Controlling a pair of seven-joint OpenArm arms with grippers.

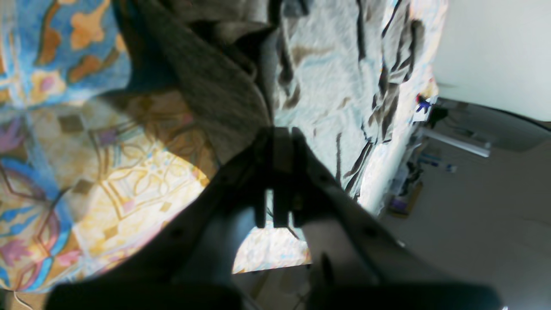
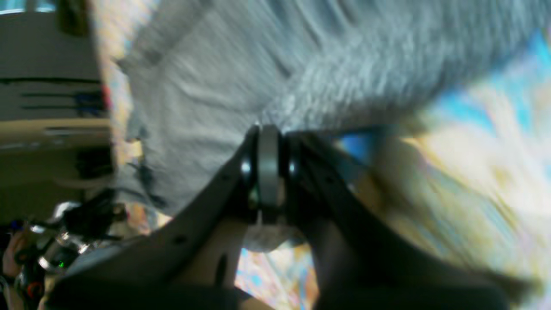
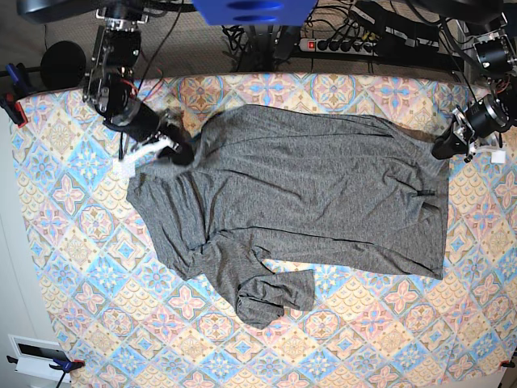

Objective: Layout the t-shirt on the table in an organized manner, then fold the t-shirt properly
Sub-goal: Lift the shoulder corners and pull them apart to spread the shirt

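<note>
The dark-grey t-shirt [image 3: 307, 194] lies spread across the patterned table [image 3: 73, 242], with one long sleeve bunched toward the front [image 3: 266, 299]. At the shirt's far left corner, my right gripper [image 3: 179, 151] is shut on its fabric. The blurred right wrist view shows those fingers [image 2: 269, 137] pinching grey knit [image 2: 215, 86]. My left gripper [image 3: 441, 150] is shut on the shirt's far right corner. In the left wrist view its dark fingers [image 1: 280, 142] clamp a fold of the shirt [image 1: 215, 86] above the tablecloth [image 1: 86, 150].
A power strip [image 3: 347, 44] and cables lie behind the table's back edge. A black round object [image 3: 63, 65] sits at the back left. A white box [image 3: 32, 352] sits off the front left corner. The table's right edge and the floor [image 1: 473, 206] are close to my left gripper.
</note>
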